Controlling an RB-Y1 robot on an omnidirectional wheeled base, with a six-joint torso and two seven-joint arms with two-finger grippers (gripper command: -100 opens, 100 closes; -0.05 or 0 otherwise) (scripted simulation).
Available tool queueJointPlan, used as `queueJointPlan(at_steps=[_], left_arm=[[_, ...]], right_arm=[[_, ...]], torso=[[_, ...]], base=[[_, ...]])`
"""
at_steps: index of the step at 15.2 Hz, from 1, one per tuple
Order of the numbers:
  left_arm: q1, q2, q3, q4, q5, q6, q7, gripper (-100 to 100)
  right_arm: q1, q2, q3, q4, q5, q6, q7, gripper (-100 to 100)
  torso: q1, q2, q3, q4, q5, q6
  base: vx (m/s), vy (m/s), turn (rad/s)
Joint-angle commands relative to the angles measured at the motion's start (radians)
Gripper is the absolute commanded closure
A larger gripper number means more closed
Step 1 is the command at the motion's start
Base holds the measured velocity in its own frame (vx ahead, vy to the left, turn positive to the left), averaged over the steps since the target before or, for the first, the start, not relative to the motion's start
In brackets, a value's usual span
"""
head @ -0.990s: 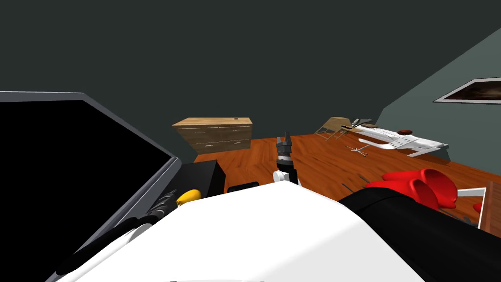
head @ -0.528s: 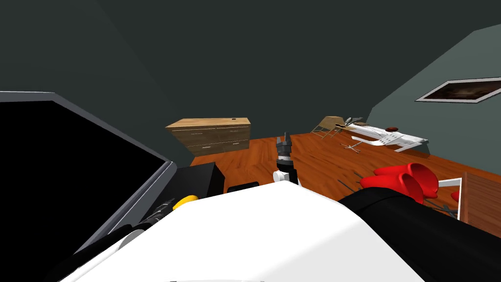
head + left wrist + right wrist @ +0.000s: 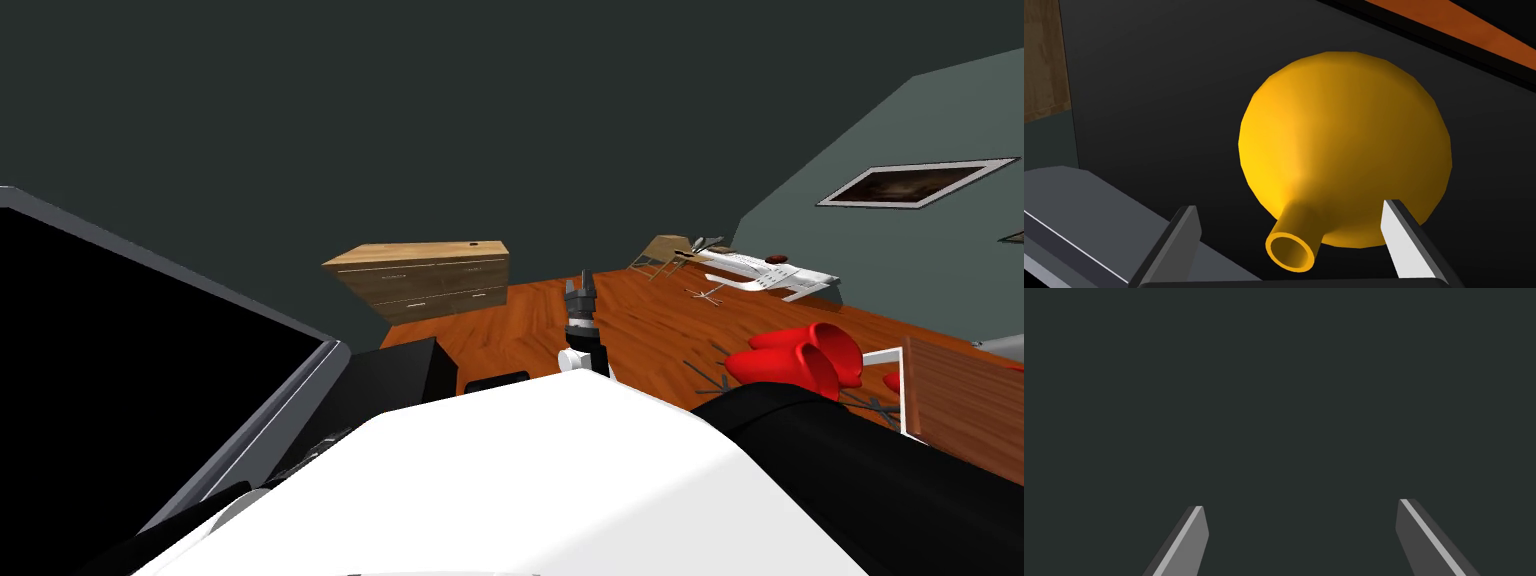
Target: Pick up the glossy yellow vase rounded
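Left gripper (image 3: 1291, 205) is right up at the glossy yellow vase with a round body and a narrow neck (image 3: 1344, 145), and it is spread wide, both thin grey fingers (image 3: 1183, 240) apart with nothing clamped between them. The vase shows against the flat black face of the box-shaped black cabinet (image 3: 400, 368). Its neck points back at the gripper, and the open mouth lies midway between the two fingers. One fingertip overlaps the edge of the round body, and whether it touches there cannot be told. The other finger stands clear of the neck, with bare black cabinet surface in the gap.

Now the edges. A grey slab (image 3: 1084, 210) butts in close beside the cabinet, just next to that free finger, so room is tight on that side. Past the cabinet's far edge runs a strip of orange-brown wooden floor (image 3: 640, 330).

In the head view, a slanting grey frame (image 3: 250, 420) with a black area behind it hems the cabinet in on the robot's left. Beyond the cabinet, across open floor, a light wooden dresser with drawers (image 3: 425, 280) stands against the dark wall.

To the cabinet's right, the right gripper (image 3: 582, 282) is held out forward above the floor, its fingers apart and empty, with free boards all round it. Farther right of the cabinet sit bright red moulded chairs (image 3: 800, 358) and a brown wooden tabletop with a white edge (image 3: 965, 405). A white table lies well apart from the cabinet, near the far wall.
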Motion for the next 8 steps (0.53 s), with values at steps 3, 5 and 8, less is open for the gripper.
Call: queueJointPlan(at_steps=[3,5,8], left_arm=[[0.012,0.011,0.021,0.009,0.021,0.07,-0.007,-100],[0.016,0.018,0.03,0.014,0.03,0.098,-0.009,-100],[0.026,0.038,0.05,0.023,0.049,0.157,-0.015,-100]], right_arm=[[0.0,0.0,0.0,0.0,0.0,0.0,0.0,0],[0.0,0.0,0.0,0.0,0.0,0.0,0.0,0],[0.0,0.0,0.0,0.0,0.0,0.0,0.0,0]], torso=[[0.0,0.0,0.0,0.0,0.0,0.0],[0.0,0.001,0.0,0.0,0.0,0.0],[-0.001,0.001,0.0,0.0,0.0,0.0]], base=[[0.046,0.019,-0.066],[0.034,0.018,-0.066],[0.039,0.015,-0.071]])
